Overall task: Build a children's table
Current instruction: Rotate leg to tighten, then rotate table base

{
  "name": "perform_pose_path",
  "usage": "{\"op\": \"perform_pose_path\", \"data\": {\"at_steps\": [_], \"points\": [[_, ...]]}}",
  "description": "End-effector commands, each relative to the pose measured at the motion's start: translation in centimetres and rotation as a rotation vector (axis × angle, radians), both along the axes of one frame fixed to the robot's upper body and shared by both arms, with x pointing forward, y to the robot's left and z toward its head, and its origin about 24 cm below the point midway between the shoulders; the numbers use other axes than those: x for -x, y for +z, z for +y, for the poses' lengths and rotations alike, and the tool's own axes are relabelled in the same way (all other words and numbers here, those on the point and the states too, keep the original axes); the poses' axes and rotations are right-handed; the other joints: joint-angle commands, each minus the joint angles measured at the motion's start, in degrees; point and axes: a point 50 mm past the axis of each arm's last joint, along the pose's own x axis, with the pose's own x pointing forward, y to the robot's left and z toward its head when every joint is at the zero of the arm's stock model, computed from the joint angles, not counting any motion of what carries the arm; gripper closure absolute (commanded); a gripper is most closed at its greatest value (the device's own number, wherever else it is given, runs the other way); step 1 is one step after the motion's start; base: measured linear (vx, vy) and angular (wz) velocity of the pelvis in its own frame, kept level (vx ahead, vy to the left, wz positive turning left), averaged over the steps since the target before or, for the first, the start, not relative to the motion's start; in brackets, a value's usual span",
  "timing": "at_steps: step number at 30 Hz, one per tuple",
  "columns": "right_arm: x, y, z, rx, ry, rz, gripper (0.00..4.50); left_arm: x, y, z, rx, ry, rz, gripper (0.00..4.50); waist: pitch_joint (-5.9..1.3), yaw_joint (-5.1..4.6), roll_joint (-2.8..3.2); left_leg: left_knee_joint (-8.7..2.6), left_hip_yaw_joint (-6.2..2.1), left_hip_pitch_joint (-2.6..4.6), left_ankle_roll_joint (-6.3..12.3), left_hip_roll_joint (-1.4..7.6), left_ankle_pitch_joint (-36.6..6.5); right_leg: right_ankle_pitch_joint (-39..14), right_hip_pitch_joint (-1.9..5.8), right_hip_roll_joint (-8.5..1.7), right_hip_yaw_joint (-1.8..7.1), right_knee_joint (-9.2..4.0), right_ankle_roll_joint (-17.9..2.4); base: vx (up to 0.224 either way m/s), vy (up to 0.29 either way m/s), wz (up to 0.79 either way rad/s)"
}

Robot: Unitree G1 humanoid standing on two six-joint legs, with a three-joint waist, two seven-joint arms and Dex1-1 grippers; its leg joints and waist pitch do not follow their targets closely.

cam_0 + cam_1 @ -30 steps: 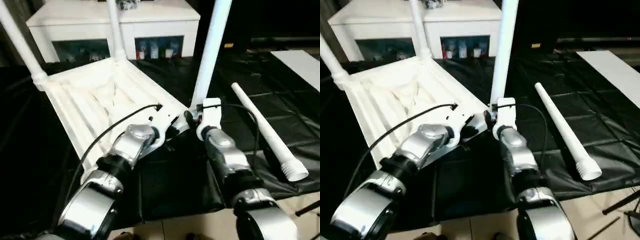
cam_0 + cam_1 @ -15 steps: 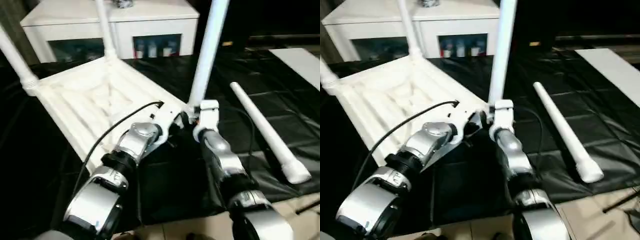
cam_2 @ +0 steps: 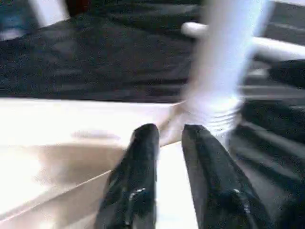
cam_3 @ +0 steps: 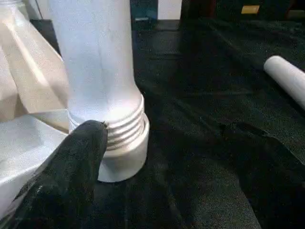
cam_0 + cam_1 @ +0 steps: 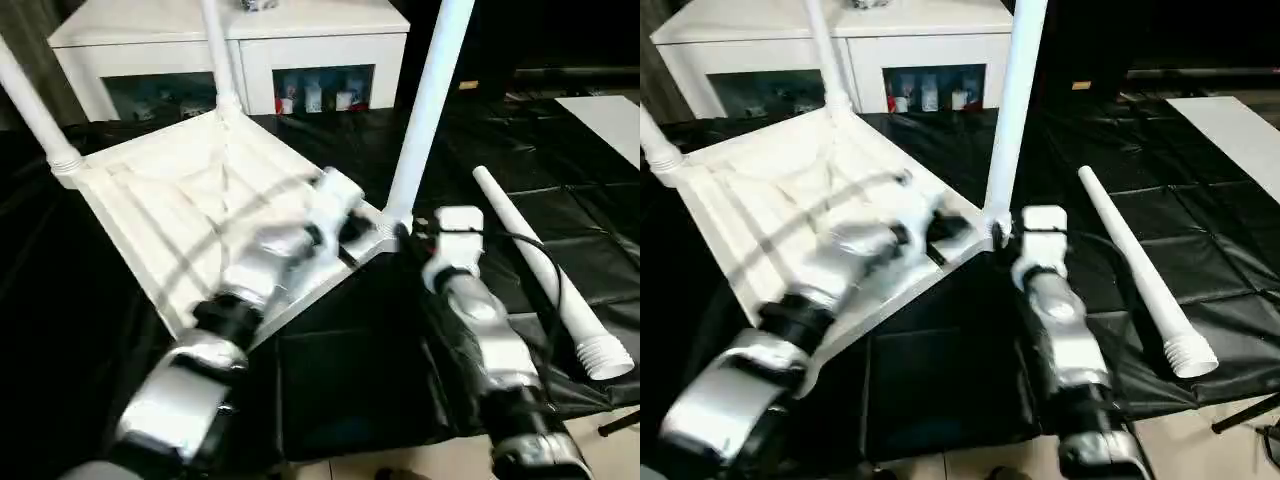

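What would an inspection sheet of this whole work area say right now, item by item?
Surface: work table under a creased black cover.
Job's things: upside-down table top with three legs standing in corner sockets; fourth leg lying loose to the right.
Clutter: nothing seen.
Grippers: left gripper over the top's near corner, fingers slightly apart, empty; right gripper beside the nearest leg, holding nothing.
Cables: black cable along the right forearm.
Surroundings: white cabinet behind.

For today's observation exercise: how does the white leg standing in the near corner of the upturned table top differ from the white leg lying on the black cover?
The near-corner leg stands upright; the loose leg lies flat. The near-corner leg's threaded end sits in a corner socket; the loose leg's threaded end is bare and unattached. Both are long white tapered tubes.
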Motion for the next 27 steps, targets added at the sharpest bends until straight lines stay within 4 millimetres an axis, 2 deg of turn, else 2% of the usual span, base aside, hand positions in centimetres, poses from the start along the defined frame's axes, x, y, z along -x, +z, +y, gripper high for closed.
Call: {"op": "perform_pose_path", "data": {"at_steps": [1,2,3,4,5,6,7,8,9,10,11,12,13,14,16,17,19,20,22,24,25,26,27], "points": [[0.5,0.3,0.9,0.007,0.121,0.016,0.31,-0.4,0.9,3.6,-0.043,0.144,-0.05,3.12,-4.96,0.3,0.18,-4.77,-3.0,1.77,2.45,4.58,-14.36,-7.46,2.79,-3.1,2.04,-2.17,-13.0,0.0,0.0,0.0],[0.6,0.3,1.0,0.011,0.138,0.022,0.31,-0.4,1.0,4.3,-0.054,0.165,-0.057,3.04,-5.0,0.17,0.38,-4.7,-2.87,1.87,2.81,4.49,-13.52,-7.3,2.51,-3.0,2.05,-2.22,-12.75,0.0,0.0,0.0],[1.1,0.2,1.4,0.035,0.215,0.046,0.31,-0.4,1.4,7.9,-0.126,0.294,-0.094,3.04,-5.0,0.24,0.45,-4.65,-2.88,2.1,2.75,4.54,-13.62,-7.4,2.39,-2.9,2.0,-2.2,-12.87,0.0,0.0,0.0],[1.1,0.2,1.4,0.035,0.215,0.046,0.31,-0.4,1.4,7.9,-0.126,0.294,-0.094,2.97,-4.96,0.23,0.28,-4.64,-3.01,1.87,2.74,4.58,-13.48,-7.39,2.62,-2.87,1.96,-2.11,-12.77,0.0,0.0,0.0],[1.4,0.1,1.7,0.049,0.259,0.061,0.31,-0.1,1.3,11.3,-0.217,0.397,-0.119,2.89,-4.88,0.29,0.54,-4.69,-3.05,1.98,1.99,4.57,-14.19,-9.25,2.29,-2.8,2.02,-2.13,-11.84,0.0,0.0,0.0],[1.6,0.0,1.9,0.047,0.279,0.069,0.31,0.3,1.2,14.0,-0.265,0.482,-0.121,2.78,-4.85,0.04,0.31,-4.7,-3.09,1.68,1.79,4.47,-14.53,-9.57,2.46,-2.7,2.05,-2.05,-11.45,0.0,0.0,0.0],[1.7,0.0,2.0,0.043,0.294,0.074,0.31,0.8,1.2,16.2,-0.305,0.552,-0.121,2.78,-4.73,-0.18,0.55,-4.89,-3.2,1.57,0.93,4.4,-15.67,-11.32,2.33,-2.65,2.1,-1.98,-10.61,0.0,0.0,0.0],[1.7,-0.1,2.2,0.046,0.303,0.079,0.31,1.4,1.0,18.6,-0.375,0.622,-0.11,2.78,-4.65,-0.16,0.75,-4.93,-3.07,2.35,-0.51,4.54,-17.69,-13.37,1.66,-2.58,2.23,-2.32,-10.24,0.0,0.0,0.0],[1.7,-0.1,2.2,0.046,0.303,0.079,0.31,1.4,1.0,18.6,-0.375,0.622,-0.11,2.78,-4.48,-0.08,0.9,-5.06,-3.07,2.68,-1.83,4.49,-19.87,-14.82,1.23,-2.38,2.32,-2.48,-10.14,0.0,0.0,0.0],[1.7,-0.1,2.2,0.051,0.308,0.083,0.31,2.0,1.0,20.4,-0.431,0.683,-0.105,2.78,-4.47,-0.07,0.43,-5.17,-3.11,2.64,-2.34,4.57,-20.62,-15.25,1.22,-2.31,2.32,-2.39,-10.03,0.0,0.0,0.0],[1.7,-0.1,2.2,0.056,0.312,0.087,0.31,2.5,1.0,21.7,-0.473,0.73,-0.102,2.78,-4.4,0.34,0.89,-5.25,-3.13,3.11,-3.52,4.64,-22.34,-16.23,0.7,-2.36,2.45,-2.4,-9.71,0.0,0.0,0.0],[1.7,-0.2,2.3,0.056,0.315,0.093,0.31,2.9,1.0,22.7,-0.496,0.773,-0.092,2.78,-4.3,0.27,0.65,-5.39,-3.14,3.11,-4.01,4.73,-23.1,-16.46,0.63,-2.33,2.52,-2.42,-9.57,0.0,0.0,0.0],[1.7,-0.2,2.6,0.053,0.341,0.101,0.31,3.7,1.0,24.2,-0.515,0.85,-0.07,2.78,-4.26,0.44,0.93,-5.5,-3.19,3.27,-4.95,4.65,-24.29,-17.1,0.49,-2.3,2.59,-2.4,-9.25,0.0,0.0,0.0],[1.7,-0.2,2.6,0.053,0.341,0.101,0.31,3.7,1.0,24.2,-0.515,0.85,-0.07,2.78,-4.23,0.45,0.76,-5.56,-3.16,3.32,-5.32,4.66,-24.9,-17.13,0.4,-2.26,2.63,-2.38,-9.14,0.0,0.0,0.0],[1.9,-0.2,2.9,0.052,0.372,0.111,0.31,4.2,0.6,25.1,-0.544,0.886,-0.043,2.78,-4.16,0.67,0.93,-5.77,-3.38,3.33,-6.42,4.62,-26.65,-18.0,0.34,-2.35,2.72,-2.46,-8.37,0.0,0.0,0.0],[2.0,-0.4,2.9,0.061,0.389,0.128,0.31,4.7,-0.4,25.0,-0.568,0.86,0.02,2.78,-4.06,0.81,0.81,-5.87,-3.5,3.24,-6.73,4.62,-27.32,-18.67,0.36,-2.48,2.78,-2.55,-8.02,0.0,0.0,0.0],[2.1,-0.5,2.9,0.067,0.394,0.137,0.31,5.0,-1.2,24.8,-0.581,0.825,0.067,2.78,-4.03,0.86,0.64,-5.95,-3.61,3.01,-6.94,4.59,-27.58,-19.55,0.47,-2.7,2.94,-2.56,-7.65,0.0,0.0,0.0],[2.2,-0.7,2.9,0.073,0.396,0.142,0.31,5.2,-2.0,24.1,-0.559,0.776,0.119,2.78,-4.0,0.87,0.55,-5.95,-3.65,2.85,-6.84,4.59,-27.38,-20.4,0.54,-2.95,3.02,-2.67,-7.58,0.0,0.0,0.0],[2.2,-0.7,2.8,0.073,0.395,0.144,0.31,5.3,-2.4,23.6,-0.535,0.745,0.146,2.78,-3.99,0.91,0.63,-5.85,-3.59,3.09,-6.93,4.54,-28.02,-21.6,0.21,-2.94,3.09,-2.97,-7.5,0.0,0.0,0.0],[2.0,-0.7,2.7,0.075,0.396,0.149,0.31,5.8,-3.7,20.5,-0.478,0.493,0.243,2.78,-4.05,1.04,0.44,-5.9,-3.73,3.02,-6.89,4.68,-27.92,-21.74,0.4,-3.24,3.16,-2.97,-7.67,0.0,0.0,0.0],[2.0,-0.7,2.7,0.075,0.396,0.149,0.31,5.8,-3.7,20.4,-0.477,0.487,0.244,2.78,-3.87,1.1,0.46,-6.04,-3.76,2.85,-6.73,4.82,-27.93,-22.06,0.36,-3.16,3.15,-3.08,-7.85,0.0,0.0,0.0],[2.0,-0.7,2.7,0.076,0.398,0.151,0.31,6.1,-3.9,19.3,-0.461,0.39,0.259,2.78,-3.98,1.21,0.46,-5.78,-3.54,3.33,-6.8,4.62,-28.27,-21.73,-0.06,-2.97,3.19,-3.12,-7.78,0.0,0.0,0.0],[1.9,-0.7,2.7,0.081,0.401,0.15,0.31,6.3,-4.1,18.8,-0.459,0.348,0.281,2.78,-3.87,1.23,0.32,-5.89,-3.51,3.26,-6.68,4.62,-28.46,-21.86,0.03,-2.96,3.25,-3.19,-7.96,0.0,0.0,0.0]]}}
